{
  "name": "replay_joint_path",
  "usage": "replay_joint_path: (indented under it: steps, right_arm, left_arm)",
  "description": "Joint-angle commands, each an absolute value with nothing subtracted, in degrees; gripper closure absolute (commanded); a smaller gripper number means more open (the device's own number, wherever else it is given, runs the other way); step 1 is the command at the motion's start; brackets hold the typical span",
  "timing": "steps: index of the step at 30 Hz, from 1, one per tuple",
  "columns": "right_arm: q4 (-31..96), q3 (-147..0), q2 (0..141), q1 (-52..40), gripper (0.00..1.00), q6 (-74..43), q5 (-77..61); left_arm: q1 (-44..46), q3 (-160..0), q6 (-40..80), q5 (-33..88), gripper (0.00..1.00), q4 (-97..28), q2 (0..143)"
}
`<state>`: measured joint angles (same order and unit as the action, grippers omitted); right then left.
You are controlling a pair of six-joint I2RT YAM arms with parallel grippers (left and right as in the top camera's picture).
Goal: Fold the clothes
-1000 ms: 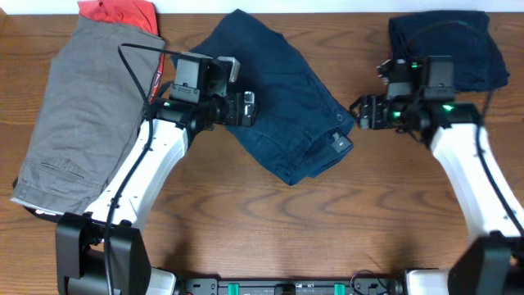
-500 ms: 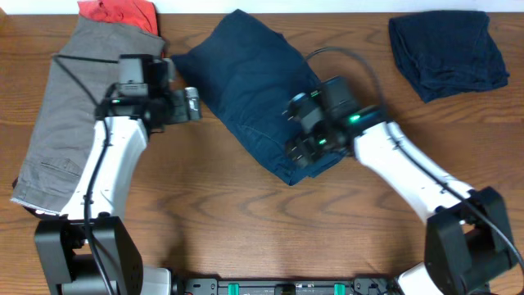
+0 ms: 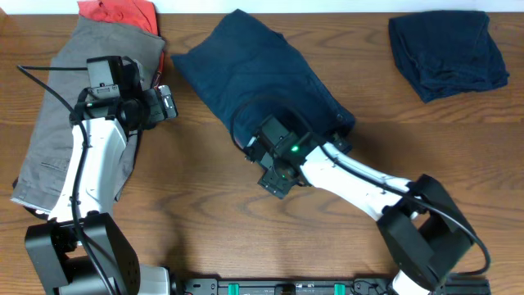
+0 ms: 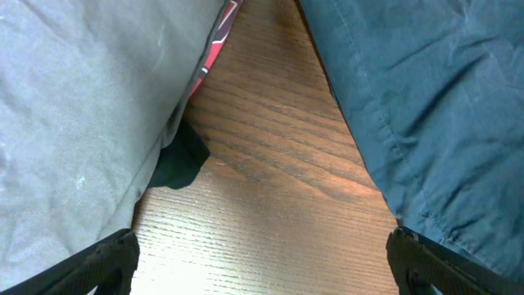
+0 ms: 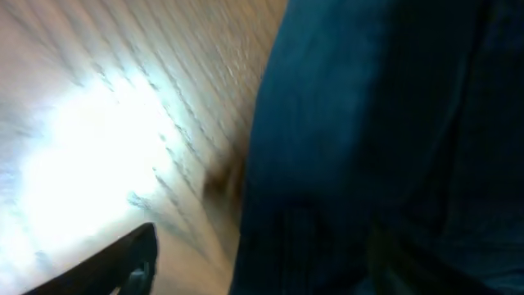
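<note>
Left hand (image 4: 262,264): wide open, empty. Right hand (image 3: 274,179): fairly open, empty. If you close at the denim shorts (image 3: 254,78) edge, expect a single-layer pinch and bunching.

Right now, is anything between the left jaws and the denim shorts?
No. Only bare table lies between the open left jaws and the denim shorts; the grey shorts sit on the other side.

Dark blue denim shorts (image 3: 262,74) folded mid-table, grey-khaki shorts (image 3: 57,115) left, red-orange garment (image 3: 119,12) behind, navy garment (image 3: 446,53) right
</note>
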<state>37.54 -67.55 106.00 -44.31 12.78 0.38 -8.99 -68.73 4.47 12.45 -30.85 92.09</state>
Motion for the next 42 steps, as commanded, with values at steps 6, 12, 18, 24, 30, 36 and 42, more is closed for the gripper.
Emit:
replay_joint_path:
  steps: [6,12,18,24,30,36,42]
  right_arm:
    - [37.45,-68.58,107.7,-44.16,0.56,7.7,18.55]
    - [36.82,-68.58,107.68,-42.41,0.99,6.57,19.7]
    - [38.17,-70.87,104.16,-41.34,0.99,4.34,19.03]
    - [46.39,-77.95,94.04,-38.17,0.99,4.05,12.82]
    - [52.71,-80.79,85.56,-30.11,0.99,1.67,2.68]
    - [55.16,-80.77,84.27,-19.81,0.99,0.05,-1.13]
    - [51.05,-80.77,88.33,-8.08,0.99,-3.09,-4.95]
  left_arm:
    - [-9.15,-69.6,4.75,11.9,0.02,-31.0,91.31]
    - [-9.15,-69.6,4.73,11.9,0.02,-31.0,91.31]
    - [-9.15,-69.6,4.73,11.9,0.02,-31.0,91.31]
    - [-9.15,-69.6,4.73,11.94,0.02,-31.22,91.31]
    - [-9.15,-69.6,4.08,11.99,0.02,-33.26,91.18]
    - [-8.19,-69.6,3.09,17.52,0.02,-34.63,90.85]
    - [-2.24,-69.56,0.16,16.78,0.02,-32.77,91.07]
